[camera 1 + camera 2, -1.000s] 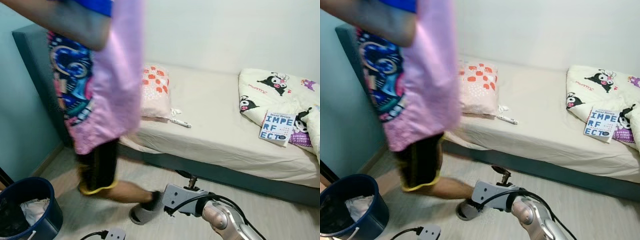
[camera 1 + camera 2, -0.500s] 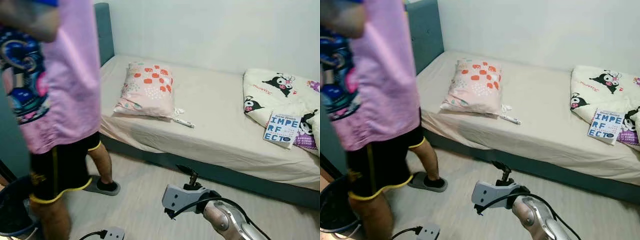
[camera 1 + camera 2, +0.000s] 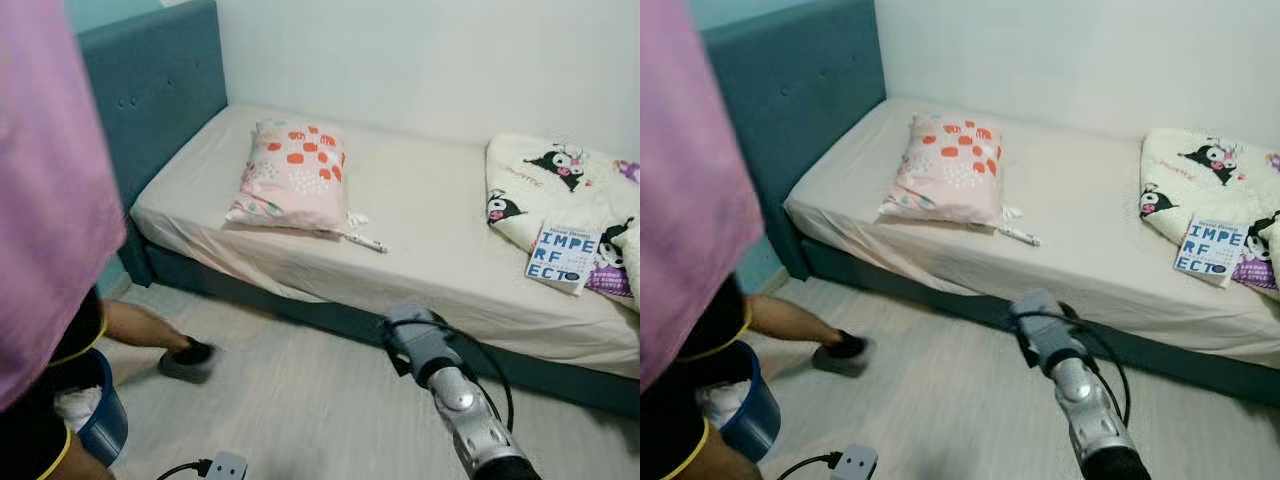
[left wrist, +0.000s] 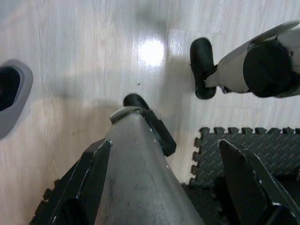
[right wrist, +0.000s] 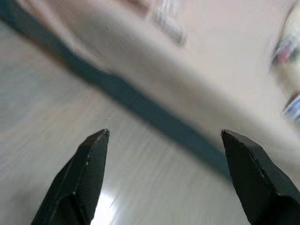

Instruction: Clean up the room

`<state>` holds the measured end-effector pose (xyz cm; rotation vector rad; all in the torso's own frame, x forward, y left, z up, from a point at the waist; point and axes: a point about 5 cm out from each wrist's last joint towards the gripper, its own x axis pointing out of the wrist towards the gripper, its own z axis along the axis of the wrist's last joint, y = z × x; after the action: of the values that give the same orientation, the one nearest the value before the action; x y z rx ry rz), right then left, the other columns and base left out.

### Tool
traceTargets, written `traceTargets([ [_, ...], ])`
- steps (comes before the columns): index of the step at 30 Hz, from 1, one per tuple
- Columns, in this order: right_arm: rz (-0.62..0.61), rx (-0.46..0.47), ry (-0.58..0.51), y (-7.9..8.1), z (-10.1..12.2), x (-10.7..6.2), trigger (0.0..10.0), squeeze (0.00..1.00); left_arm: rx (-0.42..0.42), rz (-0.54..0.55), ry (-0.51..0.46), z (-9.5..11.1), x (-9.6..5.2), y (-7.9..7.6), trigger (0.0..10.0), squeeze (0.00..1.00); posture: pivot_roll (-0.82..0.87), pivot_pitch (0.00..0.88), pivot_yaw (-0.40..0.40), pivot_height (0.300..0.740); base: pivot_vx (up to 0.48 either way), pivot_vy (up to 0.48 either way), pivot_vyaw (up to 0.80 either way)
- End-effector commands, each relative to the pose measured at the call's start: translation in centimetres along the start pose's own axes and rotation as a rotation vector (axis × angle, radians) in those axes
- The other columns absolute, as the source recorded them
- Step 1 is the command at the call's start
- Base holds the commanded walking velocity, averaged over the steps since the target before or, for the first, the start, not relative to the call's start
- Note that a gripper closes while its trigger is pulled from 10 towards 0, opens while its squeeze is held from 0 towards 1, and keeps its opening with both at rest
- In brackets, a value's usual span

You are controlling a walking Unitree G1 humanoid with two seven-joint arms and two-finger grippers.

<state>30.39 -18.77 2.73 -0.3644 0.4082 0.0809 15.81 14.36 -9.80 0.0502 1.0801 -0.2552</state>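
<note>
The pen (image 3: 364, 243) on the bed (image 3: 430, 210) is judged light, stiff and slippery, best pinched mid-barrel. Both the right gripper's (image 5: 166, 176) and left gripper's (image 4: 164, 183) jaws stand apart.

The book (image 3: 560, 255) cover reads "IMPE RF ECT".

Even, bright indoor light. Glare patch on floor (image 4: 151, 50) in left wrist view. Right wrist view heavily motion-blurred; bed (image 5: 154, 101) smeared. Person (image 3: 45, 230) at head views' edge soft, blurred.
</note>
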Motion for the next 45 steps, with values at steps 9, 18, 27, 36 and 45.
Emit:
traceTargets([
  [9, 0.004, 0.025, 0.292, 0.6, -5.4, -0.9, 10.0, 0.00, -0.068, 0.018, -0.024, -0.4, -0.1, 0.1, 10.0, 0.00, -0.12, 0.085, -0.060, 0.736, 0.000, 0.000, -0.59],
  [18, 0.026, 0.036, 0.304, 0.9, -5.8, -0.8, 10.0, 0.00, -0.109, 0.046, -0.058, -0.3, -0.1, 0.1, 10.0, 0.00, -0.12, 0.073, -0.054, 0.736, 0.000, 0.000, -0.33],
  [27, 0.115, -0.063, 0.229, 1.8, -4.1, 0.0, 10.0, 0.00, -0.120, 0.078, -0.098, 0.1, -0.2, 0.3, 10.0, 0.00, -0.12, 0.076, -0.049, 0.736, 0.406, 0.000, 0.00],
  [36, 0.109, -0.037, 0.232, 1.8, -4.2, 0.0, 10.0, 0.00, -0.122, 0.050, -0.103, 0.1, -0.1, 0.1, 10.0, 0.00, -0.12, 0.086, -0.052, 0.736, 0.480, 0.000, 0.00],
  [45, 0.117, -0.059, 0.224, 1.8, -4.2, 0.0, 10.0, 0.00, -0.133, 0.054, -0.097, 0.0, -0.2, 0.2, 10.0, 0.00, -0.11, 0.093, -0.051, 0.736, 0.480, 0.000, 0.00],
])
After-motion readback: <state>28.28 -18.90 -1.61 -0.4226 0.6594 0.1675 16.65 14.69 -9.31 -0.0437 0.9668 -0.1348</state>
